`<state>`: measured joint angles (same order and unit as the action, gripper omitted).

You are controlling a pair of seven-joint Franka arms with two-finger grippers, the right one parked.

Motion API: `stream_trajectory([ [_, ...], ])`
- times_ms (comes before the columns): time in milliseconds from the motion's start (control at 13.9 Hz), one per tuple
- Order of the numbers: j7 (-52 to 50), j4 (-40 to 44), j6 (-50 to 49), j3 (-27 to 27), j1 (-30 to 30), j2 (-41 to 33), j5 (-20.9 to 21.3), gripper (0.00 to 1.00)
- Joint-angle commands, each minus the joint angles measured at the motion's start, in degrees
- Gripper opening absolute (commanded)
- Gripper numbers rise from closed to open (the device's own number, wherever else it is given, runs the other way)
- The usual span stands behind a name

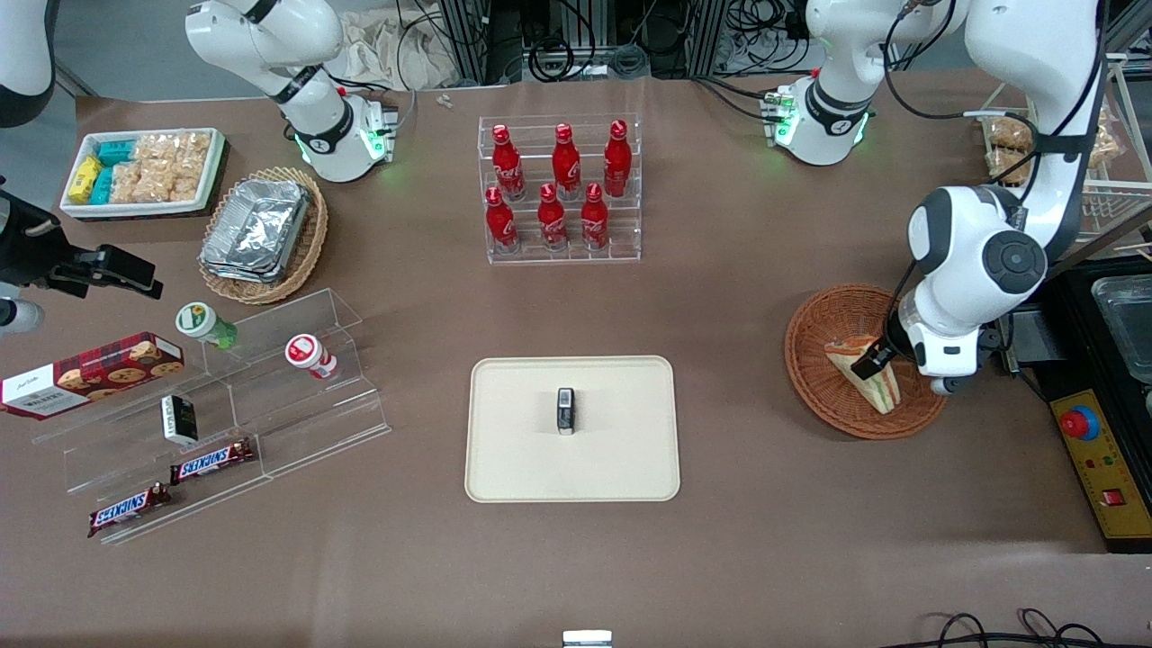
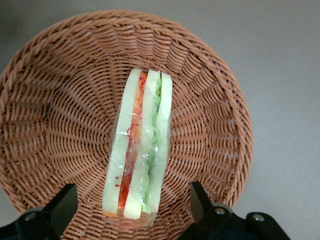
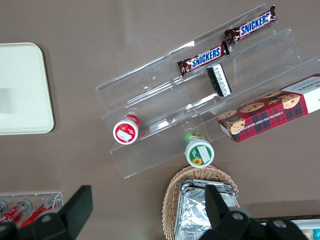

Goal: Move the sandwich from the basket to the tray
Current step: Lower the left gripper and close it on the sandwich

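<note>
Sandwich (image 2: pixel 138 150) in basket (image 2: pixel 60 100), gripper (image 2: pixel 132 205) above

Even, bright overhead light; soft short shadows under gripper (image 1: pixel 875 362) above basket (image 1: pixel 814 360). Mild glare on sandwich (image 2: pixel 139 150) wrap. Focus sharp, slight edge distortion.

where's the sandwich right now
The sandwich lies in the basket toward the working arm's end of the table, with the open gripper just above it.
</note>
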<state>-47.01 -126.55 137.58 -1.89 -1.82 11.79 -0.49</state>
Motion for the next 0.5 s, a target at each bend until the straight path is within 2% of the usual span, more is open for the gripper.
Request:
stream_trajectory([
  [0,-1.0,-1.2,1.6,-0.2,0.2,0.0,-0.1,1.00],
  [431,-1.0,-2.0,4.5,-0.2,0.1,2.1,-0.1,1.00],
])
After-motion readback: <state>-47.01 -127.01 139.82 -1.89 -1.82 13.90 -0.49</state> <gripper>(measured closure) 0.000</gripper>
